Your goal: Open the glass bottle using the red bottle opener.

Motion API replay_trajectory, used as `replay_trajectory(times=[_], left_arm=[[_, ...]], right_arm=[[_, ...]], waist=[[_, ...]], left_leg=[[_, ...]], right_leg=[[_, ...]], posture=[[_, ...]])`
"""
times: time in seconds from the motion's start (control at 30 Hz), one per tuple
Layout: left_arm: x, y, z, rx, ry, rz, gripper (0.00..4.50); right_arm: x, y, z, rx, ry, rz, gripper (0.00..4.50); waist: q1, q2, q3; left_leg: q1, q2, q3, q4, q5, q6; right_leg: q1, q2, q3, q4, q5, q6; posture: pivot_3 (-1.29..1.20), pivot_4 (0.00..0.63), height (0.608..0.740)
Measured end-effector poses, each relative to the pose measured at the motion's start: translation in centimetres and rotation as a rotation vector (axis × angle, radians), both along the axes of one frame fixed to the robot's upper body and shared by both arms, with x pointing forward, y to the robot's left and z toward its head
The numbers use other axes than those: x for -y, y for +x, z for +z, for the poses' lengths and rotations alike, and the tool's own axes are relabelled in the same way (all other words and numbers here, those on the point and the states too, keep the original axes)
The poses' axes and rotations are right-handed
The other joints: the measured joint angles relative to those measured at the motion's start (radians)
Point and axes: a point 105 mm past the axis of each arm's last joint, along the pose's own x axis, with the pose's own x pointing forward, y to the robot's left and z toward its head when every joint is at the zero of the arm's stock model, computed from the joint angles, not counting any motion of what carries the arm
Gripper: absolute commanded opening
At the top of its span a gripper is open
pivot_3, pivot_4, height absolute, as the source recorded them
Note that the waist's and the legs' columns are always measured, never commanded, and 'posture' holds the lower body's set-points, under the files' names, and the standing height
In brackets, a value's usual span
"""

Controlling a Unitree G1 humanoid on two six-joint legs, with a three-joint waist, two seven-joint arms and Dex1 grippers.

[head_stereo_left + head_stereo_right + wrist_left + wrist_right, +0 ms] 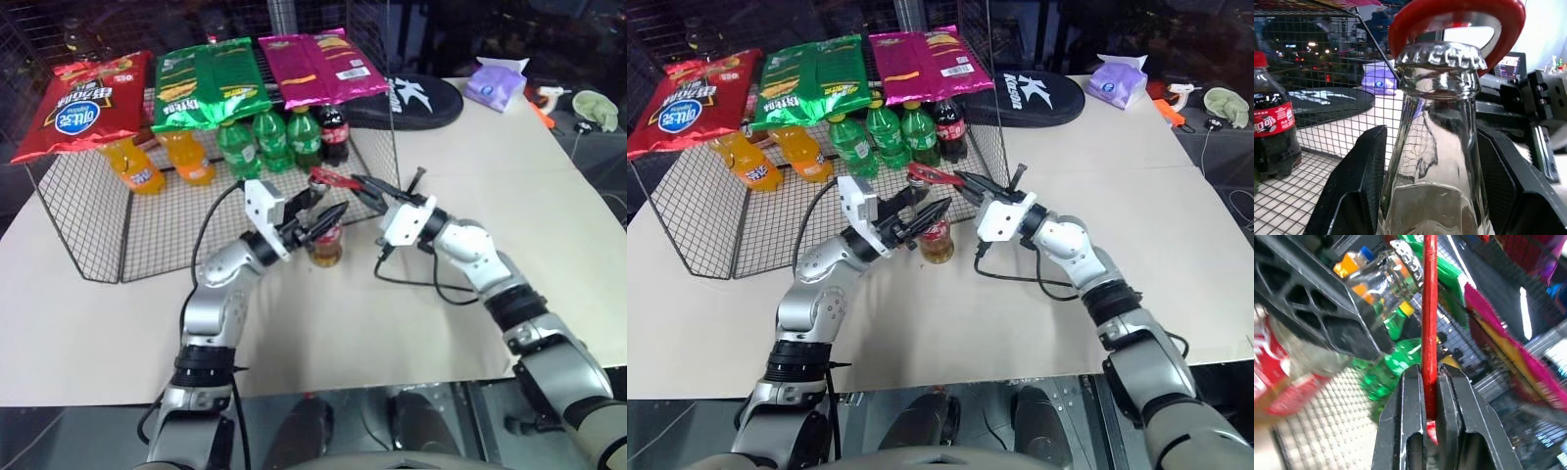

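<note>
Two pincers [328,217] [364,186] clamped on glass bottle [1437,161] and red bottle opener [1459,14], ring seemingly behind the cap [1441,55].

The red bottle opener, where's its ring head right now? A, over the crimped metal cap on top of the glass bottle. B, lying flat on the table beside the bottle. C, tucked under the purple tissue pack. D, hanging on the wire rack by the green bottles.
A: in the left wrist view the red bottle opener rings the cap of the glass bottle, which the left pincer holds while the right pincer clamps the opener's handle.
</note>
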Motion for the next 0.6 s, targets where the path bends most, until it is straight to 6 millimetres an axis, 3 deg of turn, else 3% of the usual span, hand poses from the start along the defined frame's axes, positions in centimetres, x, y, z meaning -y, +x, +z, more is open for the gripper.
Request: replay_trajectory(times=[0.23, 0.6], left_arm=[[-0.26, -0.17, -0.19, -0.004, -0.006, 0.007, 2.14], [-0.20, -0.29, -0.27, -0.005, -0.005, 0.007, 2.14]], right_arm=[[-1.08, -0.74, -0.44, -0.123, 0.058, 0.034, 0.00], [-1.22, -0.25, -0.99, -0.086, -0.001, -0.001, 0.00]], waist=[[0.002, 0.000, 0.000], [0.001, 0.001, -0.001]], left_leg=[[0.000, 0.000, -0.001, 0.001, 0.000, 0.000], [0.002, 0.000, -0.001, 0.001, 0.000, 0.000]], right_leg=[[0.000, 0.000, -0.001, 0.000, 0.000, 0.000], [0.001, 0.000, -0.001, 0.001, 0.000, 0.000]], posture=[[0.00, 0.150, 0.740], [0.00, 0.150, 0.740]])
